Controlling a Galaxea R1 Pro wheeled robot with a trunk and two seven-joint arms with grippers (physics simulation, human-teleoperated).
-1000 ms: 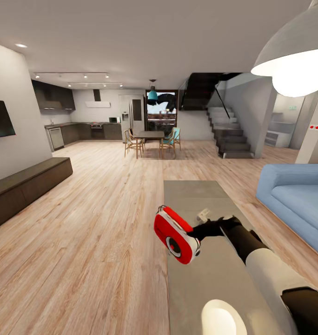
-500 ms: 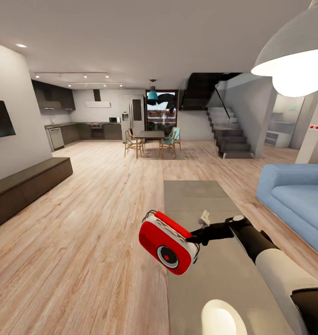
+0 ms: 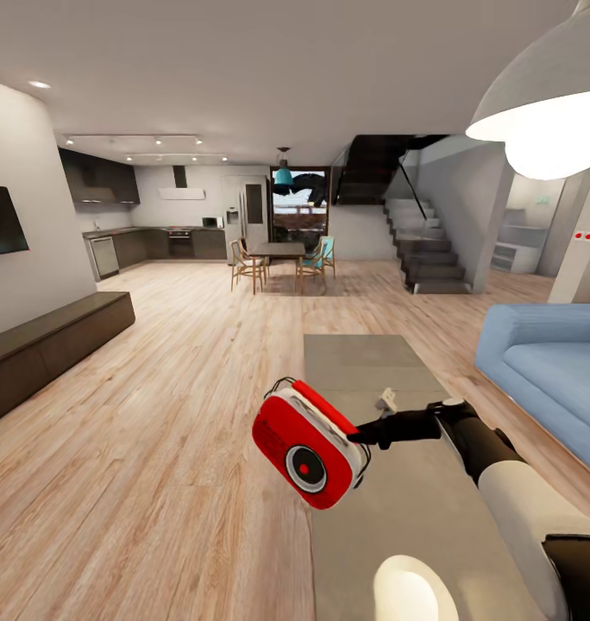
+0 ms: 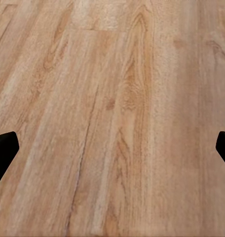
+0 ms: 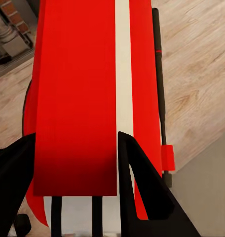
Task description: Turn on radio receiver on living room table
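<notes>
The right gripper [image 3: 361, 434] clamped the small bright red, white-trimmed radio receiver [image 3: 307, 444], held tilted in the air beside the glossy grey coffee table [image 3: 364, 362]; the left gripper [image 4: 112, 150] stood open above the wood floor [image 4: 117, 98].

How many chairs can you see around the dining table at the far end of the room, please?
4 are distinguishable: two wooden chairs at the dining table's left, one wooden and one teal-backed chair at its right. More may be hidden behind these.
</notes>
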